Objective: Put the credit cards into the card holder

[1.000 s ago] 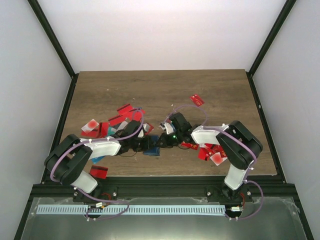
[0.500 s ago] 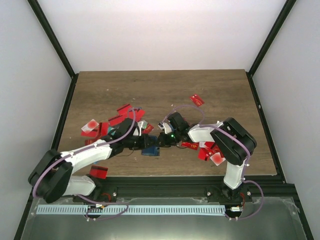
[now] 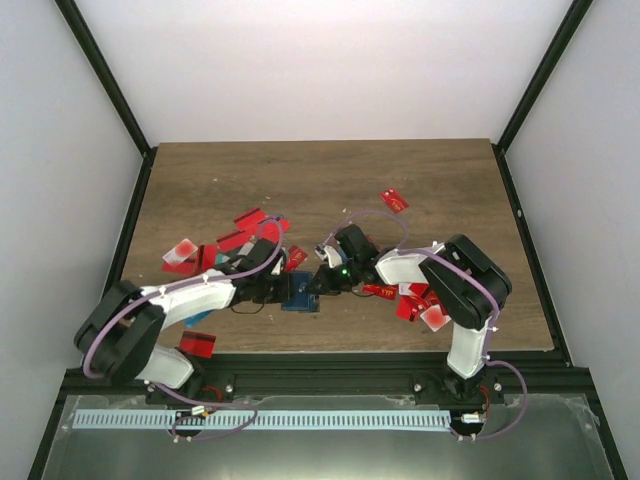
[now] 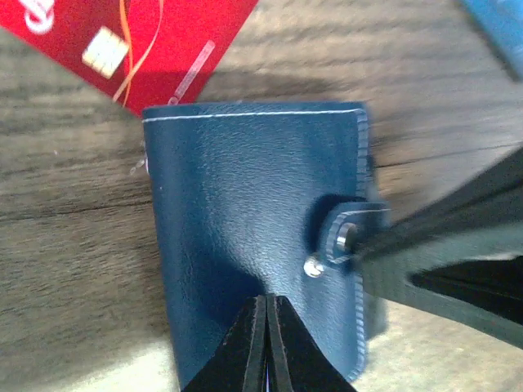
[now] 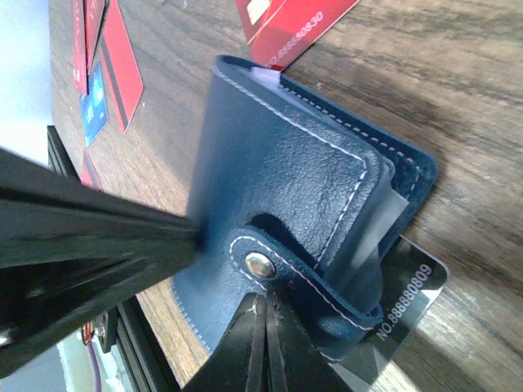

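Resting the closed left claw point(image 4: 267, 304) on the blue card holder point(image 4: 245, 204), lying folded near the middle of the surface's point(image 3: 330, 180) near edge, red credit cards point(image 3: 250, 218) scattered either side. Touching its snap strap point(image 5: 282, 276) with the closed right claw point(image 5: 263, 300).

The card holder point(image 3: 299, 293) lies on the table point(image 3: 320, 180) near its front edge, with the left tool point(image 3: 279, 291) at its left side and the right tool point(image 3: 317, 284) at its right. Credit cards point(image 3: 248, 218) lie scattered behind-left and to the right; one lone card point(image 3: 394, 200) sits farther back.
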Controlling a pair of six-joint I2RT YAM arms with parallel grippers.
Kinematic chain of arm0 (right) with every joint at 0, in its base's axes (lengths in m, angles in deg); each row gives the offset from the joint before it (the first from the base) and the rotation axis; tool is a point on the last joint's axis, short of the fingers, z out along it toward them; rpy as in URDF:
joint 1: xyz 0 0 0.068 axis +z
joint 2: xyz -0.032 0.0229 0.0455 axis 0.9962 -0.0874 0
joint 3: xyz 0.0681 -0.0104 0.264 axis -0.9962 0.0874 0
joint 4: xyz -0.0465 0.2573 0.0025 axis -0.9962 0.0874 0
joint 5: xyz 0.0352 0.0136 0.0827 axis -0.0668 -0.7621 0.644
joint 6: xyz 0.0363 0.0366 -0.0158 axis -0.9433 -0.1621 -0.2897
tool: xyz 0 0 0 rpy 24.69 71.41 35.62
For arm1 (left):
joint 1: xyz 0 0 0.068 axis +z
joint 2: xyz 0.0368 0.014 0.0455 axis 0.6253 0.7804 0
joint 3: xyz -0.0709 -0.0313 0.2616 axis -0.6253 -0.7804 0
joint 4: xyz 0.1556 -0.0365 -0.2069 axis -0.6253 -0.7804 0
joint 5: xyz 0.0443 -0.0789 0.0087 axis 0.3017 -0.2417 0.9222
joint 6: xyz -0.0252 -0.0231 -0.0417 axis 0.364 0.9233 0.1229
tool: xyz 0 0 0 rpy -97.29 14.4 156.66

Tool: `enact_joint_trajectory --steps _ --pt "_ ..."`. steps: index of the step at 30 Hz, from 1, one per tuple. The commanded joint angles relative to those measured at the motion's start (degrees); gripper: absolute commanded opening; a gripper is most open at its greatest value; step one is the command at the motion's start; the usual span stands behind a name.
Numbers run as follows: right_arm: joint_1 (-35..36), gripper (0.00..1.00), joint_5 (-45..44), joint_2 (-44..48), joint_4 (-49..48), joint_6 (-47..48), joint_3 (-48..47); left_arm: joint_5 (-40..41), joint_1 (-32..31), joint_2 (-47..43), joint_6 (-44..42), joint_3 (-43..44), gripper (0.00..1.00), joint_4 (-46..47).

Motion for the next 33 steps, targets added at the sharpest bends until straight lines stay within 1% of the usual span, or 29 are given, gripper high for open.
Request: enact_joint_trajectory --steps 1,5,12,14,16,18,22,25,30,33 --pt "0.3 0.01 2.7 -0.6 0.4 0.6 -1.3 0.0 0.1 5.2 -1.8 -0.6 0.04 1.9" --pt "0.5 0.01 3.5 -0.1 0.9 0.9 -1.5 0.9 0.0 7.4 -2.1 -0.1 0.04 1.6" --pt "1.0 0.01 4.3 0.5 1.8 1.4 -2.2 1.7 0.0 6.8 -2.0 -0.3 0.04 1.1" --pt "1.0 0.02 3.9 2.2 2.3 1.9 -2.4 1.7 0.0 7.1 -2.0 -0.2 0.04 1.0" --pt "1.0 0.08 2.6 4.4 3.6 2.8 -2.8 1.7 0.0 7.1 -2.0 -0.2 0.04 1.0" --pt "1.0 0.13 -0.8 7.1 6.4 3.7 -3.2 1.7 0.1 7.0 -2.1 -0.3 0.04 1.0" --pt "1.0 0.19 -8.7 10.2 12.7 5.8 -5.0 1.9 0.0 6.9 -2.2 -0.2 0.04 0.9" --pt "1.7 0.29 -13.9 10.2 17.1 6.9 -6.6 1.7 -0.1 6.9 -2.1 0.0 0.04 1.0" --pt "4.7 0.41 -22.7 8.2 22.7 7.6 -10.5 1.6 -0.1 6.7 -2.1 0.2 0.04 0.9" --pt "6.9 0.44 -26.1 6.3 25.2 7.8 -13.5 1.5 -0.1 6.7 -2.2 0.2 0.04 1.0"
